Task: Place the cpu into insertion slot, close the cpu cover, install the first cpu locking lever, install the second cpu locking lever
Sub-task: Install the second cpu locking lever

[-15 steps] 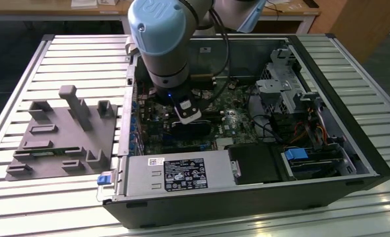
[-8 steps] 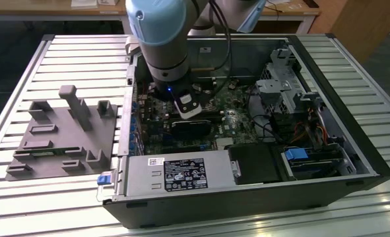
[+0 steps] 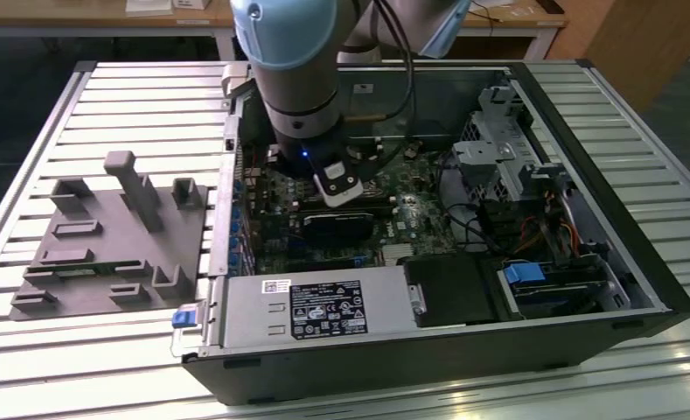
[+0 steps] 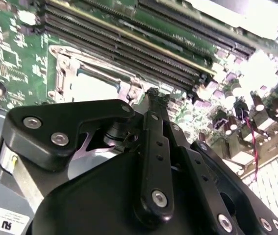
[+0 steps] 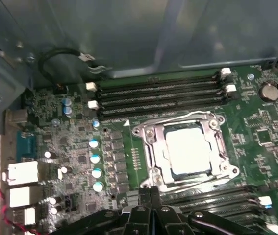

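Observation:
The cpu lies in the insertion slot on the green motherboard, its silvery top showing through the window of the cpu cover. The cover lies flat over it. Thin metal locking levers run along two sides of the frame, one by the memory slots and one on the opposite side. My gripper is shut with nothing between its fingers, its tips just off a corner of the socket. In the second wrist view the gripper hovers beside the cpu. In the exterior view the gripper hangs inside the open computer case.
Long black memory slots flank the socket. A row of capacitors and rear ports stand beside it. A black block, a power supply, a drive cage and cables fill the case. A grey fixture lies outside on the exterior view's left.

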Controlling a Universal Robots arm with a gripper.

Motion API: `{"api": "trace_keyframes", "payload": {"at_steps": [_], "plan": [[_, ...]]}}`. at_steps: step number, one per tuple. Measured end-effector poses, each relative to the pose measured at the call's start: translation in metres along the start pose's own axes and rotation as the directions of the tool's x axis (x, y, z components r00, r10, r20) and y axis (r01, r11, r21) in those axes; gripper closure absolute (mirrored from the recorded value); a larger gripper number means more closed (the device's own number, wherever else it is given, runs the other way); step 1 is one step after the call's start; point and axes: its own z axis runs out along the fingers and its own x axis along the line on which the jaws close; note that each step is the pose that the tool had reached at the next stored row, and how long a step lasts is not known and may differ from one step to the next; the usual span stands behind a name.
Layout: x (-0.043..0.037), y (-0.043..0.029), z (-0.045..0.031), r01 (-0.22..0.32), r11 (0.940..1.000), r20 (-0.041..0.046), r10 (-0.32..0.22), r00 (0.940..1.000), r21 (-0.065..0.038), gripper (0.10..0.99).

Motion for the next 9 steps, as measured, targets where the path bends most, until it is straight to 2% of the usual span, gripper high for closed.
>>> {"api": "trace_keyframes", "payload": {"at_steps": [2, 9], "plan": [[-0.0043, 0.0008, 0.0005, 0.001, 1.0, 0.0012, -0.001, 1.0, 0.008, 0.984], [-0.028, 0.0052, 0.0036, 0.0, 0.9999, -0.0013, 0.0, 1.0, 0.013, 0.984]]}}
